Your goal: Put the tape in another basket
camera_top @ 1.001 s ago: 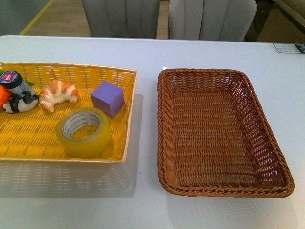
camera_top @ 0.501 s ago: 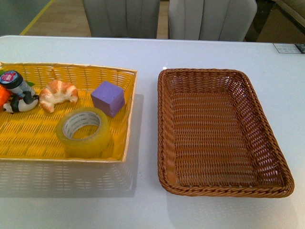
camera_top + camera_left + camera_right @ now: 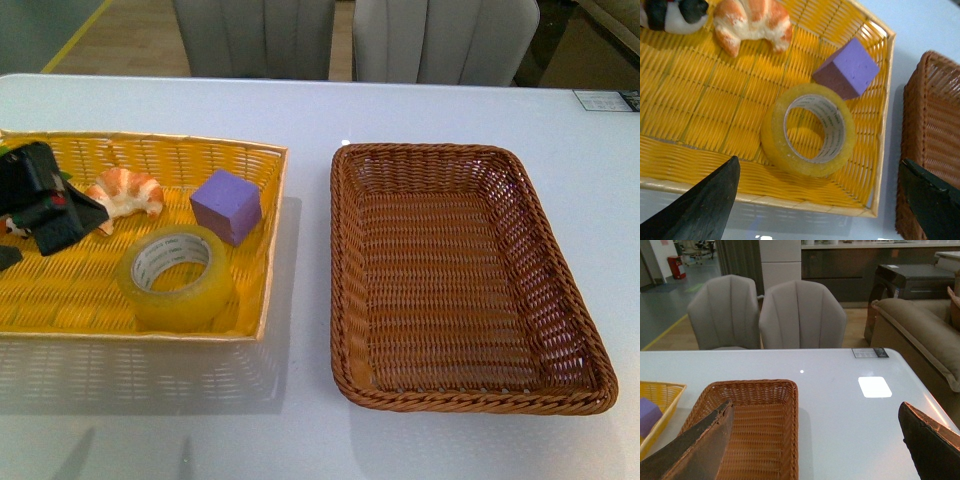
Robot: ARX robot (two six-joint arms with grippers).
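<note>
You have a glossy, translucent plastic tape [image 3: 178, 277] with a paper-like printed core. The basket [image 3: 450, 290] at its 3 o'clock is rough brown wicker with a faint sheen. The yellow basket [image 3: 60, 290] is woven too, and brighter. The purple cube [image 3: 227, 205] looks matt and foam-like. The worktop [image 3: 300, 420] is smooth, white and lightly reflective.

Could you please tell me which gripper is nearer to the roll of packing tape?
Left. The left gripper, open, hovers over the yellow basket beside the packing tape. The right gripper, also open, hangs by the brown wicker basket, farther off.
</note>
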